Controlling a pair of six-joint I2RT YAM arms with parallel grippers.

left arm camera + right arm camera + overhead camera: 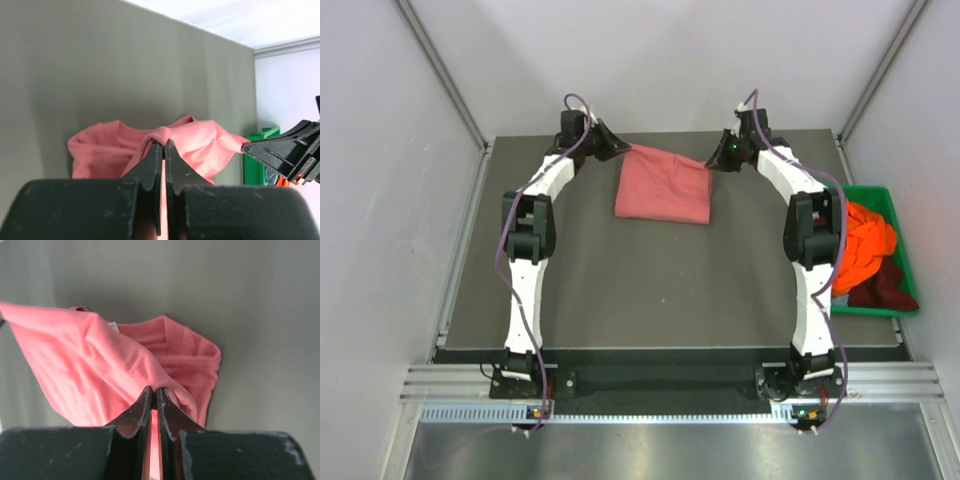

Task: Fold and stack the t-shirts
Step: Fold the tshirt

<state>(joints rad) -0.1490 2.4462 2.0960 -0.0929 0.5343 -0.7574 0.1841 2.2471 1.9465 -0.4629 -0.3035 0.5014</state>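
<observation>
1. where the table (660, 300) ends on the right, a green bin (881, 194) is seen just beside its edge, and a bright orange t-shirt (868, 240) is heaped in its far half.
2. a dark maroon t-shirt (886, 287) is bunched in the near half of the same bin, touching the orange one.
3. the salmon-pink t-shirt (663, 186) is laid on the far middle of the table, folded to a rough rectangle, well apart from the bin.
4. its far left corner is pinched by the left gripper (617, 150), the jaws clamped tight on a peak of cloth drawn up between them.
5. its far right corner is nipped by the right gripper (716, 162), the jaws all but together with pink fabric caught in the slit.
6. the bin's inner side is covered by the right arm in the top view, so whatever lies under the orange heap cannot be made out.
7. in both wrist views the shirt's nearest part is cut off by the black finger housings, and the layers under the top fold are hidden.
</observation>
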